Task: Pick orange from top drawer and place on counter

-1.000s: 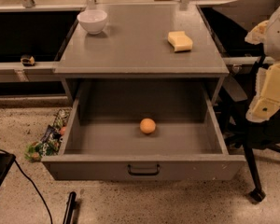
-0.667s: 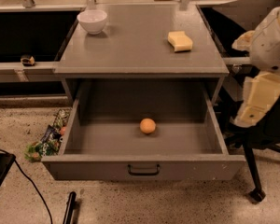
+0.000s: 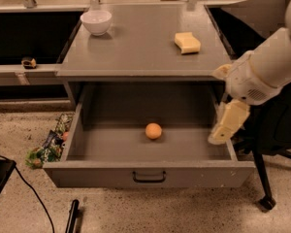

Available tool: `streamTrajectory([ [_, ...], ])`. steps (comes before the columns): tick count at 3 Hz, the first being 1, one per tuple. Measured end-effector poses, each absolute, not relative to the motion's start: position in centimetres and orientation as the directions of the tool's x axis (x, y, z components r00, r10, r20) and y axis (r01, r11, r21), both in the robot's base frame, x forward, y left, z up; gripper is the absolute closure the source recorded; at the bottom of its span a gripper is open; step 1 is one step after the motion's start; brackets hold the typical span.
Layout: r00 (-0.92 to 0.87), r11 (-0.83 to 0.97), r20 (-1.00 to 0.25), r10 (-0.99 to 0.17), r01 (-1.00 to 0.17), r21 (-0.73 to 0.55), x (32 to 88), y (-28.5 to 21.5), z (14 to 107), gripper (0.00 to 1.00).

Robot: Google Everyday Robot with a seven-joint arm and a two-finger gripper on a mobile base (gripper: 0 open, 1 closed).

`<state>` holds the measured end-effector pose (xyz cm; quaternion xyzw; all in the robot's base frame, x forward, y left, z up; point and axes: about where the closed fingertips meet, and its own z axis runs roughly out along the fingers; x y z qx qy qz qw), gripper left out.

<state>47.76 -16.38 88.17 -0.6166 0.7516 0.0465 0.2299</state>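
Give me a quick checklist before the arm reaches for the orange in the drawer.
1. Top drawer pulled open: ok.
2. Orange lying alone on the drawer floor, nothing over it: ok.
3. Gripper above the orange: not ok; it hangs at the drawer's right wall, apart from the fruit.
4. Bare counter between white bowl and sponge for placing: ok.

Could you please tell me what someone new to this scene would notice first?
The orange lies alone near the middle of the open drawer, bright against the grey. The robot's pale gripper hangs at the drawer's right wall, apart from the fruit. On the counter above sit a white bowl, back left, and a yellow sponge, right.
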Motion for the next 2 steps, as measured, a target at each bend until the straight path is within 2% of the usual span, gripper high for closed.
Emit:
streamTrajectory([
  [1, -0.146, 0.248, -0.506, -0.850, -0.959, -0.139, 49.01, -13.76, 84.74, 0.00],
  [2, -0.146, 0.248, -0.506, -0.850, -0.959, -0.139, 49.01, -13.76, 84.73, 0.00],
])
